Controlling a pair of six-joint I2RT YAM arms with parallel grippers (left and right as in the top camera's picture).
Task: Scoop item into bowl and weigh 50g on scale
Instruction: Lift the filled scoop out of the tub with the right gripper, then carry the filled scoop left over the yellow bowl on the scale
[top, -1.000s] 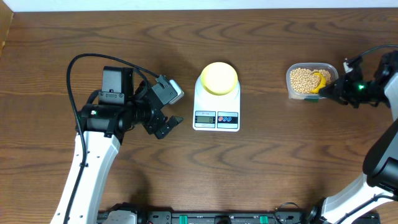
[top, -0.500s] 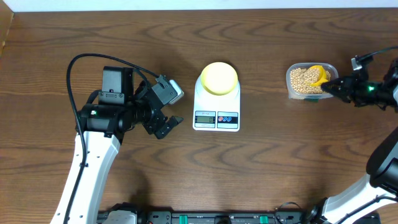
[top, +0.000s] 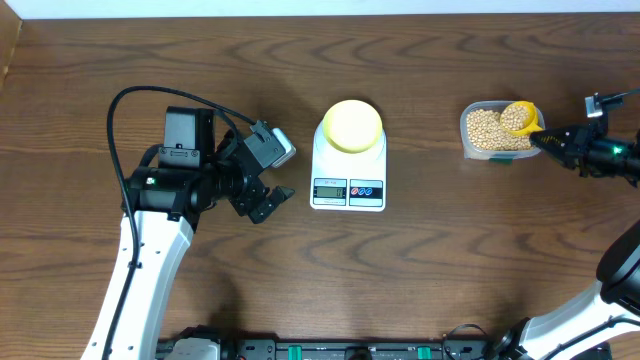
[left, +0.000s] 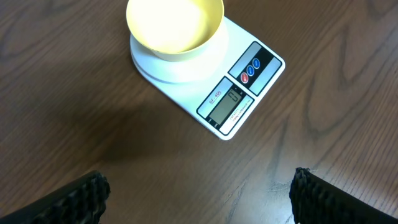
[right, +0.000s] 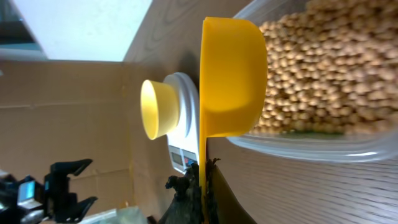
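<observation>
The pale-yellow bowl (top: 351, 126) stands empty on the white scale (top: 348, 185) at mid-table; both also show in the left wrist view, bowl (left: 174, 25) and scale (left: 239, 93). Tan beans (top: 487, 129) fill a clear tub (top: 472, 150) on the right. My right gripper (top: 556, 143) is shut on the handle of a yellow scoop (top: 519, 118), which holds beans over the tub's far right corner. In the right wrist view the scoop (right: 233, 74) sits beside the beans (right: 317, 68), its handle clamped in the gripper (right: 204, 186). My left gripper (top: 283, 175) is open left of the scale, nothing between its fingers (left: 81, 196).
The brown wooden table runs to a pale edge at the back. The left arm's black cable (top: 130, 100) loops over the table's left part. The clear tub's rim (right: 311, 146) lies close under the scoop.
The right gripper has drawn back to the right, bringing the scoop up out of the bean pile toward the tub's far right corner. The left arm has not moved.
</observation>
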